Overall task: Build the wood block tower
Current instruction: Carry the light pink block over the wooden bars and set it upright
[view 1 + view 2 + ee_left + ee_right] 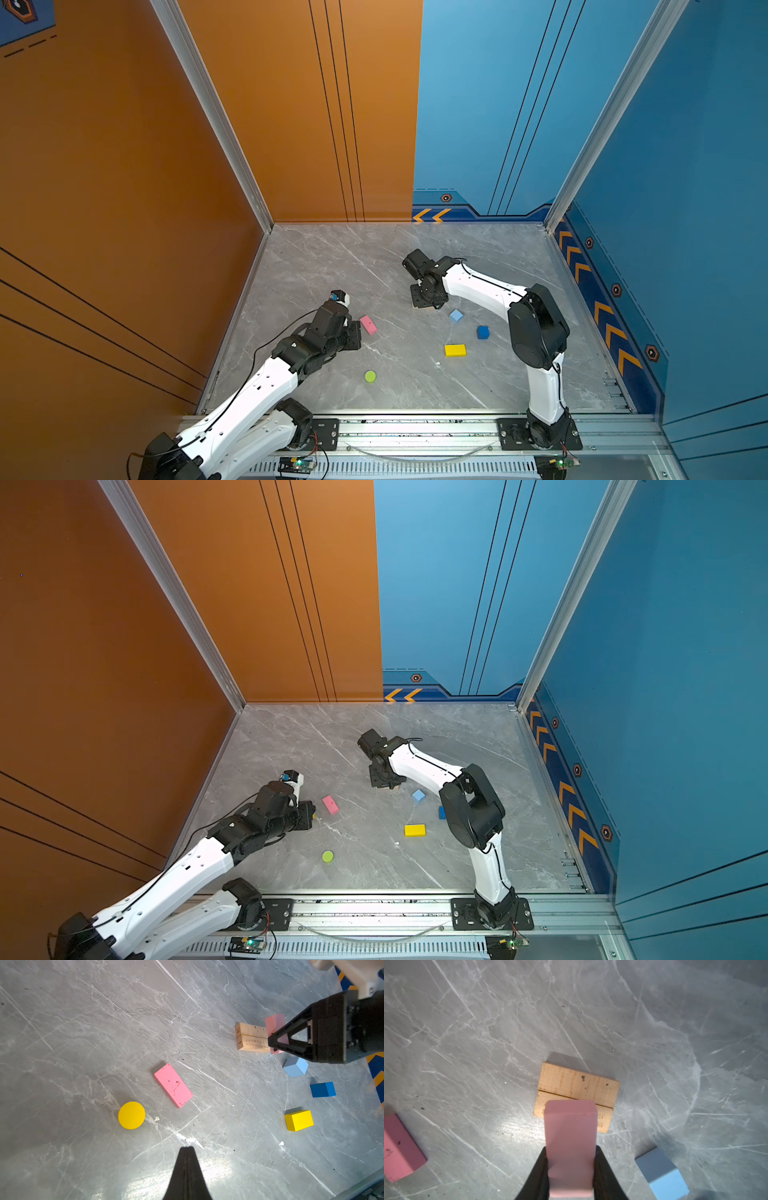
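Observation:
Two tan planks (577, 1093) lie flat side by side on the grey table. My right gripper (571, 1149) is shut on a pink bar (571, 1126), held over the planks' near end; contact cannot be told. In the left wrist view this pink bar (274, 1022) stands at the planks' (251, 1040) end. My left gripper (187, 1148) is shut and empty, above bare table. Loose blocks: a second pink bar (368, 324), a yellow cylinder (131, 1115), a lime-green cylinder (370, 376), a yellow brick (455, 350), a light-blue cube (456, 316) and a dark-blue cube (482, 332).
An orange wall (124, 187) bounds the table on the left, and a blue wall (685, 249) bounds it on the right. A metal rail (415, 432) with both arm bases runs along the front edge. The right arm's elbow (536, 328) rises beside the dark-blue cube.

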